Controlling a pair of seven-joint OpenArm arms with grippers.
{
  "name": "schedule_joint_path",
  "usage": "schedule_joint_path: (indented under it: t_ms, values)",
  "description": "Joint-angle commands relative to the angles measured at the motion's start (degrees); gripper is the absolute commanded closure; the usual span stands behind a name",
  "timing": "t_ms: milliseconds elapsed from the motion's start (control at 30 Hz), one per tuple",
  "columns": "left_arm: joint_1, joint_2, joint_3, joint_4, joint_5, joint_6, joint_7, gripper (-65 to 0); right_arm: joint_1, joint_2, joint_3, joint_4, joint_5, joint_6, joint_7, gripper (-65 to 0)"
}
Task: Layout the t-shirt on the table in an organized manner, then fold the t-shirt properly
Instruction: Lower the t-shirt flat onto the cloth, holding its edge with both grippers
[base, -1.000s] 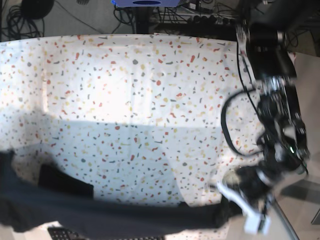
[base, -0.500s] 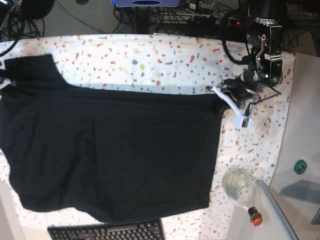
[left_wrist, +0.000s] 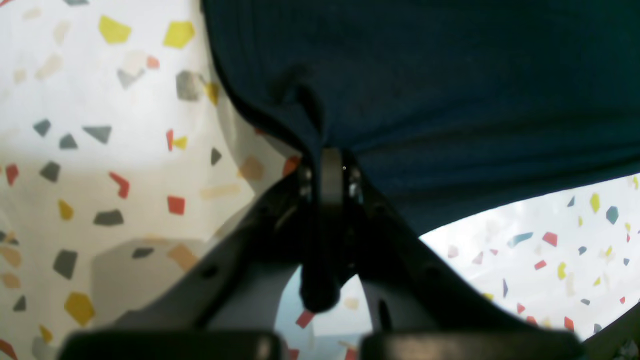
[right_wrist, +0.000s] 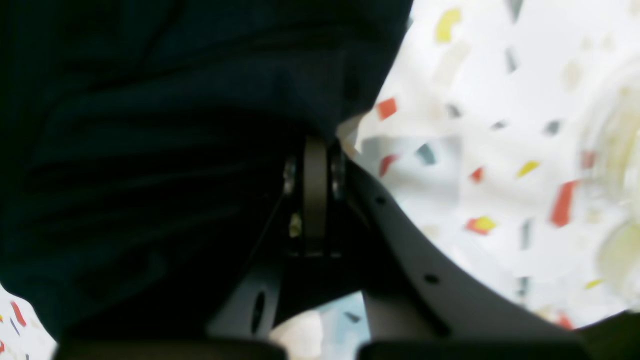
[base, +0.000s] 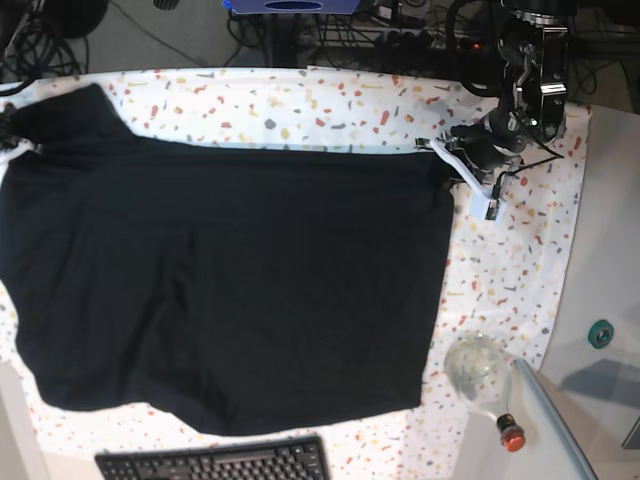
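Clearly the t-shirt (base: 220, 290), spread across the worktop (base: 520, 260), is light, limp cloth, so my left gripper (left_wrist: 327, 165) and right gripper (right_wrist: 315, 150) pinch its 2 far corners tight.

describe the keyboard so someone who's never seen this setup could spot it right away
Start at the table, white cloth with coloured flecks, mostly covered by the t-shirt. Follow the shirt to its near edge at the bottom of the base view: the keyboard lies just past it. It is black too, but hard, with rows of keys.
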Motion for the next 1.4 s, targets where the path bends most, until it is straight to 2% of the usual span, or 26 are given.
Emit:
schedule_joint_path:
  t_ms: [0, 100, 367, 433, 467, 533, 600, 667, 767, 867, 1000, 1200, 1367]
  values:
    - [-0.28, -0.77, -0.43, 1.11, 0.03, 0.33, -0.95, 0.0, -0.3, 1.12, 0.46, 1.51, -0.51, -0.42, -0.51, 0.0]
    - [-0.2, -0.77, -0.43, 1.29, 0.03, 0.41, -0.86, 0.0, -0.83, -0.11, 0.46, 3.18, -0.51, -0.42, -0.51, 0.0]
    - [2.18, -0.77, -0.43, 0.58, 0.03, 0.5, -1.04, 0.0, -2.58, -0.9, 0.55, 4.59, -0.24, -0.42, -0.68, 0.0]
    - [2.26, -0.77, -0.43, 0.41, 0.03, 0.5, -2.27, 0.0, -2.58, -1.86, 0.72, 5.03, -0.16, -0.42, -2.7, 0.0]
    - [2.44, -0.77, -0.43, 0.41, 0.03, 0.5, -3.23, 0.0, -2.58, -2.22, 1.6, 6.0, -0.16, -0.33, -3.32, -3.9]
    - [2.53, -0.77, -0.43, 0.41, 0.03, 0.5, -4.29, 0.0, -3.55, -4.77, 4.68, 9.6, -0.16, 0.46, -3.23, -19.4]
    - [2.53, -0.77, -0.43, 0.41, 0.03, 0.5, -4.38, 0.0, -4.34, -7.14, 8.72, 14.44, -0.16, 4.33, -3.23, -28.2]
    - [2.53, -0.77, -0.43, 0.41, 0.03, 0.5, -4.38, 0.0, -4.61, -9.86, 13.47, 20.33, -0.16, 8.81, -4.02, -30.6]
    - [2.53, -0.77, -0.43, 0.41, 0.03, 0.5, -4.38, 0.0, -4.25, -12.59, 19.01, 25.6, -0.51, 10.22, -7.1, -30.6]
    - [2.44, -0.77, -0.43, 0.41, 0.03, 0.5, -4.38, 0.0, -2.67, -12.33, 20.42, 24.9, -0.42, 10.22, -8.07, -30.8]
    - [2.44, -0.77, -0.43, 0.14, 0.03, 0.5, -4.38, 0.0, 1.46, -9.51, 22.79, 19.54, -0.24, 10.39, -9.21, -31.1]
    - [2.09, -0.77, -0.43, -3.2, -0.15, 0.5, -4.64, 0.0, 5.94, -8.02, 25.34, 14.09, -0.24, 10.57, -15.89, -30.8]
    - [2.26, -0.77, -0.43, -3.29, -0.24, 0.33, -4.64, 0.0, 4.54, -8.19, 23.14, 12.94, -0.42, 10.57, -13.43, -30.8]
